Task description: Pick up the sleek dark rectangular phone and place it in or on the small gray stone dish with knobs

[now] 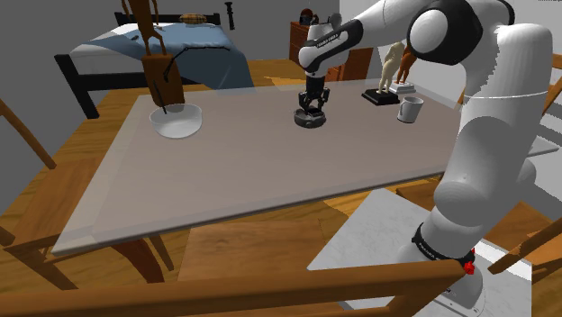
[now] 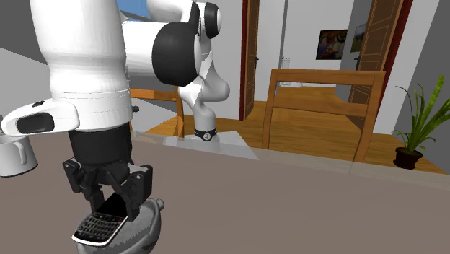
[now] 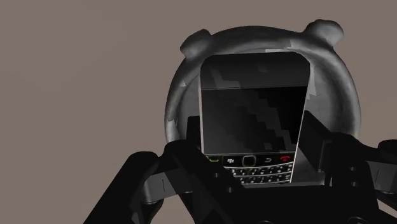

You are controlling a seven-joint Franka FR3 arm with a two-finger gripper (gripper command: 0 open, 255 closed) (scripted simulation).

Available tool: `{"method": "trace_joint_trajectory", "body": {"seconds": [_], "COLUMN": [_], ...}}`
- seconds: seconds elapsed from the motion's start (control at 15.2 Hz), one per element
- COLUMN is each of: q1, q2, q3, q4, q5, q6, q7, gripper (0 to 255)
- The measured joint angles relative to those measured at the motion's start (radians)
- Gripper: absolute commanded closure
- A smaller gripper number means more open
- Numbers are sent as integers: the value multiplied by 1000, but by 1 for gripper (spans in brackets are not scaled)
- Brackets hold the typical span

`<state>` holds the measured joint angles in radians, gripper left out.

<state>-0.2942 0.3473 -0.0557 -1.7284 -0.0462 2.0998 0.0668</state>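
Pincer (image 2: 108, 206) clasps phone (image 3: 251, 121) over dish (image 3: 344, 83) on grey table (image 1: 270, 171), bed (image 1: 200, 43) beyond

The arm (image 1: 491, 135) is glossy white, built of rounded tube-like links with dark grey joints, a black collar (image 1: 441, 248) bearing a small red mark at its foot, and an all-black two-fingered gripper (image 2: 109, 196) under a white wrist housing.

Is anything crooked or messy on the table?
Only the phone: the end effector clasps it at a tilt over the grey dish, with its keypad end poking out past the rim. Nothing looks spilled or broken.
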Motion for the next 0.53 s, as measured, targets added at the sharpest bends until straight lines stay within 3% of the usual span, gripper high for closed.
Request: {"method": "trace_joint_trajectory", "body": {"seconds": [0.07, 0.13, 0.53], "q1": [0, 0, 0], "q2": [0, 0, 0], "q3": [0, 0, 0], "q4": [0, 0, -1], "q5": [0, 0, 0], "q6": [0, 0, 0], "q7": [0, 0, 0], "gripper": [255, 0, 0]}}
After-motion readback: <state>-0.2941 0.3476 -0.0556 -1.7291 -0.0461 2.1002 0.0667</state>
